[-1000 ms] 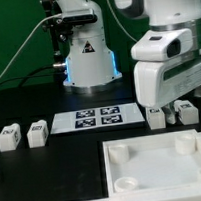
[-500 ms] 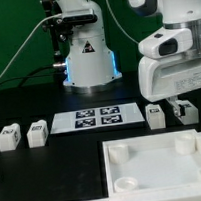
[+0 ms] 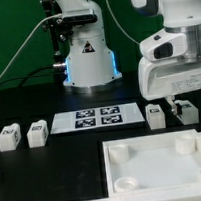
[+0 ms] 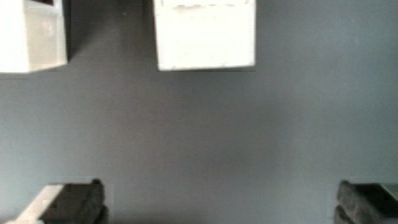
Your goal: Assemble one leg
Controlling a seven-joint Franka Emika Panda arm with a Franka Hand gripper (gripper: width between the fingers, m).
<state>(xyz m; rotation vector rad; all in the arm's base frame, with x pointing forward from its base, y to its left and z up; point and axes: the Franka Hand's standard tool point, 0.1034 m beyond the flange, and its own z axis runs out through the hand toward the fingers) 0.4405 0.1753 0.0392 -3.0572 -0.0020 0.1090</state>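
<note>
White plastic: four small legs stand on the black table, and a large tray-like part with corner sockets lies toward the exterior view's right.
Tags: black-and-white square markers cover the marker board, and one sits on top of each leg I can see clearly. They are patterns only, and I can read no letters in them at this size.
Legs, counted from the exterior view's left: the end leg and the second leg stand side by side, well apart from me. The third leg and the fourth leg stand past the marker board, right beneath my hand.
Wrist view: two cropped white blocks lie ahead of my tips. I cannot tell which of them is the third leg.
Claw: my claw is spread wide, its dark fingertips well apart with only bare grey table between them. It grips nothing and touches neither block. From outside it hangs over the gap between the third and fourth legs.
Change: against a second ago, my hand sits further toward the exterior view's right. Since half a second ago it has hardly shifted. The legs, the marker board and the tray-like part lie where they were.
</note>
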